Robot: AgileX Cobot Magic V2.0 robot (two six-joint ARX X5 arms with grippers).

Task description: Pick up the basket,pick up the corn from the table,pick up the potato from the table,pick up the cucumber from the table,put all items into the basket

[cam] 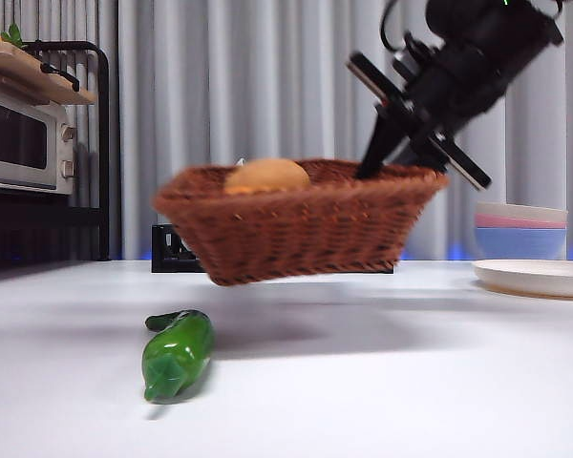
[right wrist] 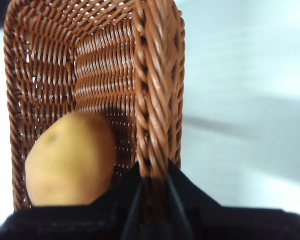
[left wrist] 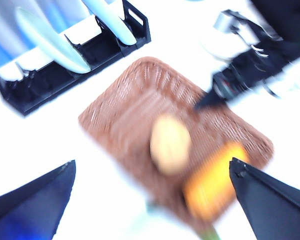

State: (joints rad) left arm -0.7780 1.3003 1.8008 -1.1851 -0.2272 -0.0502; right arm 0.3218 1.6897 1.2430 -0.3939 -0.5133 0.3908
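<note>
The brown wicker basket (cam: 306, 224) hangs tilted above the white table (cam: 411, 382). My right gripper (cam: 401, 157) is shut on its right rim; the right wrist view shows the jaws (right wrist: 152, 175) clamped on the braided rim (right wrist: 155, 75). The tan potato (cam: 267, 176) lies inside the basket (right wrist: 70, 160). In the left wrist view the potato (left wrist: 170, 142) and the yellow-orange corn (left wrist: 215, 180) lie in the basket (left wrist: 140, 100). My left gripper (left wrist: 152, 162) is open and empty, high above the basket. The green cucumber (cam: 177, 353) lies on the table in front of the basket.
A black dish rack (left wrist: 65, 55) with pale plates stands behind the basket. Stacked bowls (cam: 520, 229) and a white plate (cam: 535, 277) are at the right. A toaster oven (cam: 24, 143) on a black shelf stands at the far left.
</note>
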